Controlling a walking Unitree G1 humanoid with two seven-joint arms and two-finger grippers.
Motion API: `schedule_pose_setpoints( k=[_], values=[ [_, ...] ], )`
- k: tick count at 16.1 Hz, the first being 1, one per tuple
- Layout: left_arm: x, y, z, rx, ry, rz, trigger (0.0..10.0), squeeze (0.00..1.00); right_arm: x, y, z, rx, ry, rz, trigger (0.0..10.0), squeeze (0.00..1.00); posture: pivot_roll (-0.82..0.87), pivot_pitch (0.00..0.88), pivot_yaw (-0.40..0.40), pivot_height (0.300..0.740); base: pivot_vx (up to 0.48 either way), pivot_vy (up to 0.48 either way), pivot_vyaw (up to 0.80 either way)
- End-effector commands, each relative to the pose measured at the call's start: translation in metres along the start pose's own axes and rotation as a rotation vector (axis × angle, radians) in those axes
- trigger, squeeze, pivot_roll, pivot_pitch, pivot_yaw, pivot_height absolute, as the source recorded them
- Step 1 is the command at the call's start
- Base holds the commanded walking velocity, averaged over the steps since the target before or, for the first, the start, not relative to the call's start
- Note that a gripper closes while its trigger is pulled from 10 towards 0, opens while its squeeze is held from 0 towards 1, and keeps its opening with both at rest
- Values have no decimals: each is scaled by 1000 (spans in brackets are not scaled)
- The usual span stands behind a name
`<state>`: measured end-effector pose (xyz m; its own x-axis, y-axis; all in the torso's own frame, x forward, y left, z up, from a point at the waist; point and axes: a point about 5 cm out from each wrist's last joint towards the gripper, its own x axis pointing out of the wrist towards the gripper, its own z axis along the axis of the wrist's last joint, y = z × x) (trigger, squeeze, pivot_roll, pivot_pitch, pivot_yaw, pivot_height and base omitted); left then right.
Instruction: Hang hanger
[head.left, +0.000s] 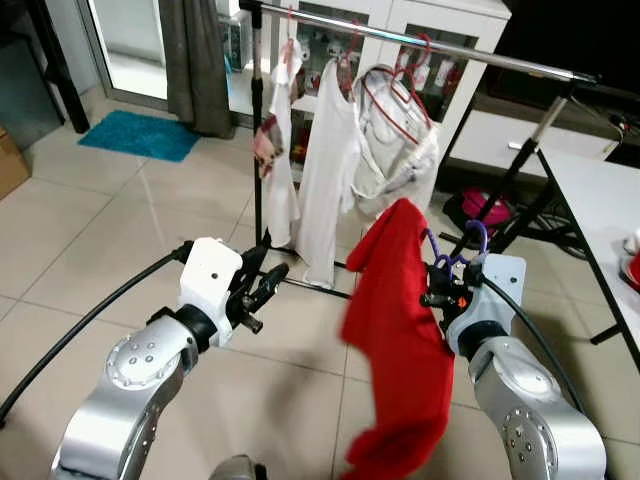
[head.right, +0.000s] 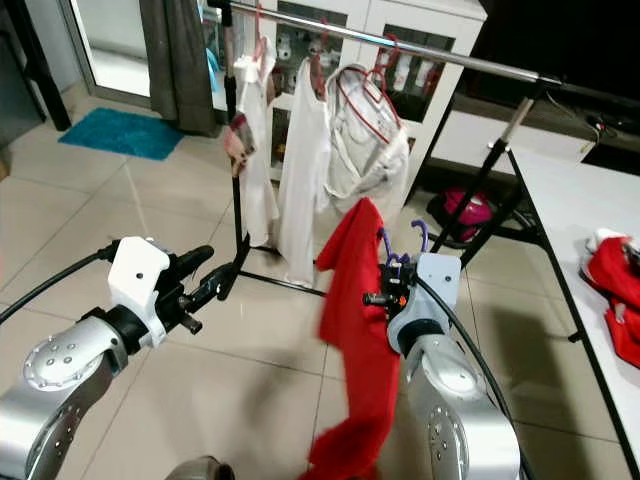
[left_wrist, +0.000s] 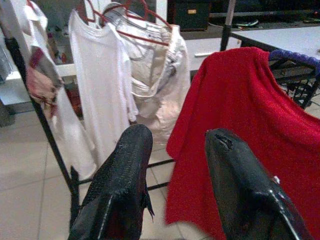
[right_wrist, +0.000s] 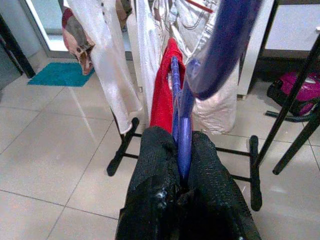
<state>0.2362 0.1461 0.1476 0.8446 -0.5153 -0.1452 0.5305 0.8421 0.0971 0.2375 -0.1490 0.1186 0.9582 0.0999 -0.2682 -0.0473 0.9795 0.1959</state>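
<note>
white garments (head.left: 330, 170) crowd the rail's (head.left: 450, 50) left half; its right stretch is bare, beside the table (head.left: 600, 200).

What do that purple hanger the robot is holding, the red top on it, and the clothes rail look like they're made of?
The purple hanger looks like smooth, glossy plastic: it catches a light sheen between the right gripper fingers. The red top looks like a soft, matte knit or fleece, draping in loose folds; the exact fibre can't be told. The clothes rail looks like bare polished metal, silvery with bright reflections, on black legs.
</note>
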Motion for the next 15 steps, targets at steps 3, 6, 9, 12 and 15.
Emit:
schedule_pose_setpoints(
  k=[3,6,9,12,15],
  values=[
    [2,-3,2,7,-12,-18,10000,0,0,-4,12,-17,-43,4,10000,0,80,56,-95,740,0,0,0],
    [10,-3,10,16,-49,-42,10000,0,3,1,21,-53,-62,88,10000,0,76,56,-101,740,0,0,0],
    [29,5,20,36,-80,-50,10000,0,5,11,38,-103,-111,214,10000,0,63,52,-96,740,0,0,0],
    [44,9,30,51,-88,-114,10000,0,5,21,52,-149,-160,342,0,0,46,37,-88,740,0,0,0],
    [64,10,43,6,-131,-162,10000,0,4,32,63,-239,-190,451,0,0,43,29,-95,740,0,0,0]
  ],
)
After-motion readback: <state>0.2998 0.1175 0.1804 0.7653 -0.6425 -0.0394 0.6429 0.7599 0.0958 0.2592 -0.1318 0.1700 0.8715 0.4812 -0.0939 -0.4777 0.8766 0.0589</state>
